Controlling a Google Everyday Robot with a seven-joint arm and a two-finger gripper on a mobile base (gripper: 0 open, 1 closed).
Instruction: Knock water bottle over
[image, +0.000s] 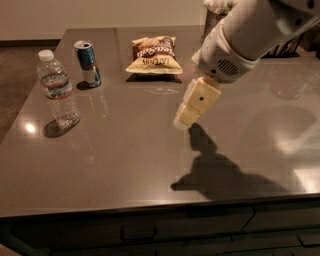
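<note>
Your hand (183, 119) hangs over the middle of the table (125, 165), a cream-coloured block pointing down and to the left from the white arm (250, 35) that reaches in from the far right corner. You cannot tell from this view whether the hand is open or closed, and nothing is seen in its grip. Its dark shadow (215, 175) falls on the table on the near side of it, starting right at the tip.

The water bottle (58, 92) stands upright near the table's left edge, white cap on, with its label band around the upper body. It is well apart from your hand, off to the left. Just beyond the bottle and a little to its right stands a blue-and-silver can (88, 64), also upright and not touching it. Further right, on the far side of the table, a chip bag (153, 55) lies flat. Drawer fronts (135, 232) run along below the table's near edge.
</note>
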